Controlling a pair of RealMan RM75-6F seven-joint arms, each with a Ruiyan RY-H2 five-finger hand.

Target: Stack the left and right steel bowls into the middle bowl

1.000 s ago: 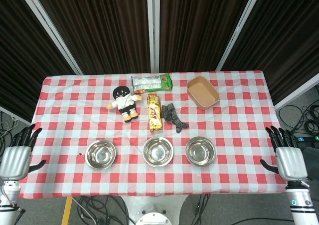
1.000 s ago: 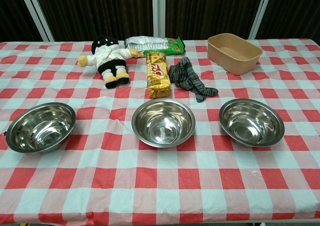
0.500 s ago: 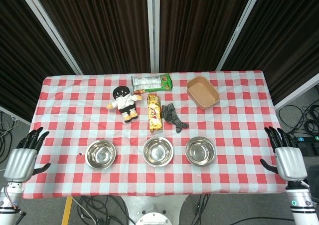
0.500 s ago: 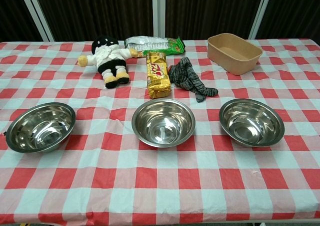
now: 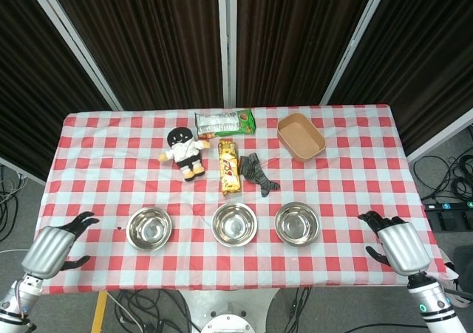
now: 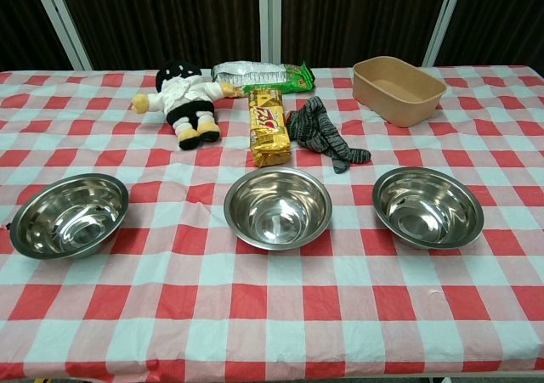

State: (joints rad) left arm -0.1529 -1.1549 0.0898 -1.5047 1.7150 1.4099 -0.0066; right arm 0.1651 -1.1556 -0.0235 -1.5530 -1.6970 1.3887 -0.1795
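Three steel bowls stand in a row near the table's front edge: the left bowl [image 5: 148, 228] [image 6: 68, 215], the middle bowl [image 5: 234, 224] [image 6: 277, 206] and the right bowl [image 5: 297, 223] [image 6: 427, 205]. All are upright and apart from each other. My left hand [image 5: 54, 247] hovers over the front left corner of the table, fingers spread, holding nothing. Over the front right corner my right hand [image 5: 397, 245] is likewise open and empty. Neither hand shows in the chest view.
Behind the bowls lie a plush doll [image 5: 185, 150], a yellow snack pack [image 5: 229, 165], a dark striped sock [image 5: 256, 173], a green-and-silver packet [image 5: 225, 122] and a tan tray [image 5: 301, 136]. The red-checked tablecloth [image 5: 347, 178] covers the table.
Both hands have moved inward from beside the table to above its front corners, closer to the outer bowls. The bowls have not moved.
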